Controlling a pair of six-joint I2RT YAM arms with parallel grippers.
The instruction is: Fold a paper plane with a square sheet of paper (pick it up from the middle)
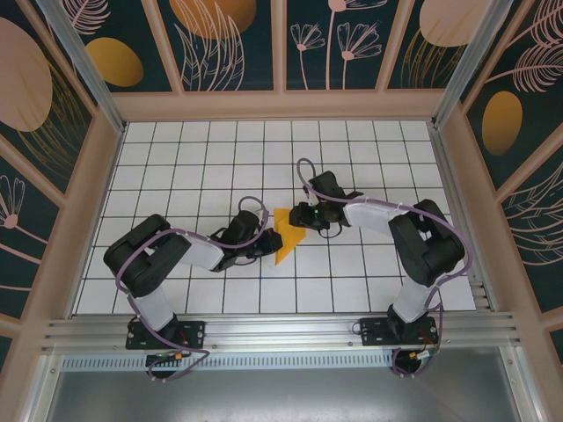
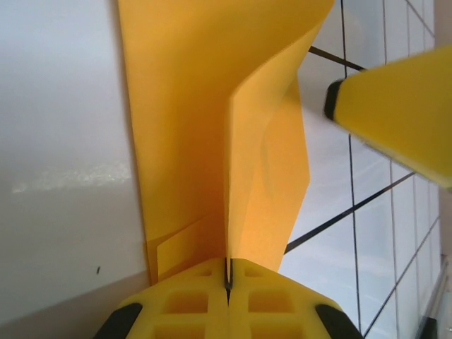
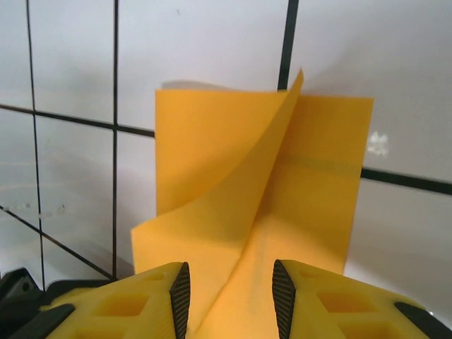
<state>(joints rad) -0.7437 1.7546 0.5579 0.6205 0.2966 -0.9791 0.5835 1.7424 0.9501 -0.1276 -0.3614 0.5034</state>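
Orange-yellow square sheet of paper, partly folded, located at the middle of the white grid-tiled table, between the two grippers. Top external view: the sheet reads as a pointed wedge, its tip toward the near side, with the left gripper at its left edge and the right gripper at its far edge; black arms with purple cables reach in from both near corners. Left wrist view: the paper stands up from the table as two leaves meeting along a crease, one leaf bowed outward. The left gripper is clenched on the lower end of that crease, yellow fingers pressed together with the sheet pinched between them. One blurred yellow finger of the other arm enters at upper right. Right wrist view: the paper shows a flat layer lying on the tiles and a curled flap rising across it. The right gripper has its fingers apart, straddling the near end of the fold; whether the dark pads press the paper cannot be told.
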